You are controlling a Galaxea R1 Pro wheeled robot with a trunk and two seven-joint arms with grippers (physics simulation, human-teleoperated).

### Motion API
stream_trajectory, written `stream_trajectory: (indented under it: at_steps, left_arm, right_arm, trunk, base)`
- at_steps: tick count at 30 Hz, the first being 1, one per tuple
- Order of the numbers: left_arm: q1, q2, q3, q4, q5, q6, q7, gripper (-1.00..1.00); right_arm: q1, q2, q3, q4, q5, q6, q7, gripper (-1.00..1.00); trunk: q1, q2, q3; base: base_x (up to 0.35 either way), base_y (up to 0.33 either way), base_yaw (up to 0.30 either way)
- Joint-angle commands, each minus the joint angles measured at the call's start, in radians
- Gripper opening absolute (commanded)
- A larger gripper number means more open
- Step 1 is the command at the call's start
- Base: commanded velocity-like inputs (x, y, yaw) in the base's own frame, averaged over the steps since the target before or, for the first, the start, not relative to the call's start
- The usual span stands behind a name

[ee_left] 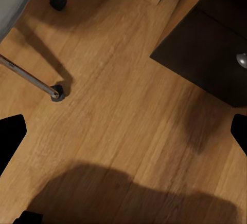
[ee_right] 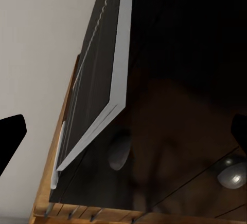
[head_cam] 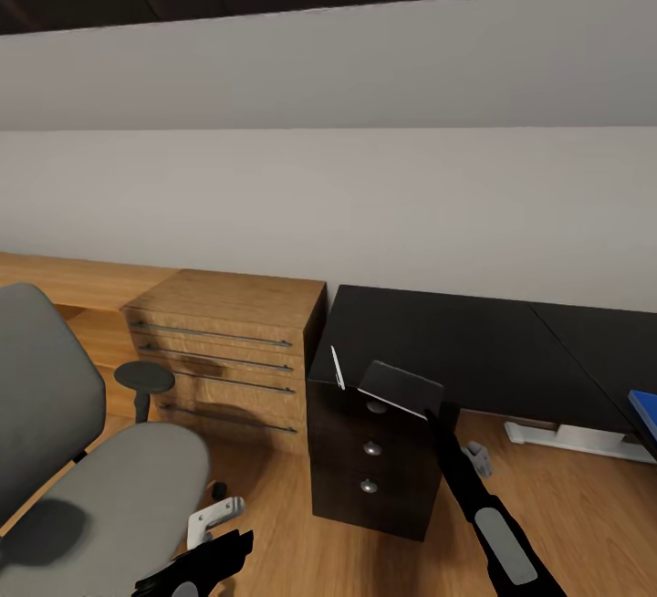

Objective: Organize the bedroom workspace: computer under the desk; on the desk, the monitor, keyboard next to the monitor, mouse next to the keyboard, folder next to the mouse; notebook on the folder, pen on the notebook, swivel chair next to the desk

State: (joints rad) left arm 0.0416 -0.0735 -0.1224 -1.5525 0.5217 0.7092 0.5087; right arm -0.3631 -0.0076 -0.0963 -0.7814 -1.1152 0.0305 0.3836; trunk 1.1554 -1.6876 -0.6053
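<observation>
The black-topped desk stands against the grey wall, with its dark drawer unit at the left end. The white pen lies at the desk's front left corner. Beside it the dark notebook is tilted over the front edge, above the top drawer knob. My right gripper is at the notebook's right end; in its wrist view the notebook runs slanted between wide-apart fingers, jaws open. A blue folder corner shows at the desk's right. The grey swivel chair stands left. My left gripper hangs open over the floor.
A low light-wood cabinet sits between chair and desk. The chair's chrome leg and castor are close to my left gripper. Silver drawer knobs face my right gripper. The desk's white foot rests on the wood floor.
</observation>
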Motion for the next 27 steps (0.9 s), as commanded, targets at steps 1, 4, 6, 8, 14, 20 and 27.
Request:
stream_trajectory:
  at_steps: [1,4,6,8,14,20,27]
  left_arm:
    - [0.0,0.0,0.0,-0.001,0.011,0.001,0.01,1.0]
    - [0.0,0.0,0.0,-0.001,0.011,0.001,0.01,1.0]
    - [0.0,0.001,0.001,-0.001,0.011,0.001,0.009,1.0]
    - [0.0,0.002,0.001,-0.001,0.011,0.001,0.008,1.0]
    - [0.0,0.003,0.004,-0.001,0.011,-0.001,0.006,1.0]
    - [0.0,0.003,0.004,-0.001,0.011,-0.001,0.007,1.0]
    - [0.0,0.003,0.004,-0.001,0.011,-0.001,0.007,1.0]
  right_arm:
    - [0.0,0.0,0.0,0.001,-0.01,0.003,0.004,1.0]
    - [0.0,0.0,0.0,0.001,-0.01,0.003,0.004,1.0]
    - [0.0,0.0,0.0,0.001,-0.01,0.003,0.004,1.0]
    - [0.0,0.0,0.0,0.001,-0.01,0.003,0.004,1.0]
    - [0.0,0.0,0.0,0.001,-0.009,0.003,0.004,1.0]
    - [0.0,0.0,0.0,0.0,-0.009,0.003,0.004,1.0]
    - [0.0,0.0,0.0,0.0,-0.01,0.003,0.004,1.0]
  trunk:
    - [0.0,0.0,-0.001]
    - [0.0,0.0,-0.001]
    - [0.0,0.0,-0.001]
    - [0.0,0.0,-0.001]
    - [0.0,0.0,-0.001]
    - [0.0,0.0,-0.001]
    - [0.0,0.0,-0.001]
  base:
    - [0.0,0.0,0.0]
    - [0.0,0.0,0.0]
    - [0.0,0.0,0.0]
    - [0.0,0.0,0.0]
    - [0.131,0.074,0.0]
    - [0.083,0.032,0.0]
    - [0.016,0.006,0.0]
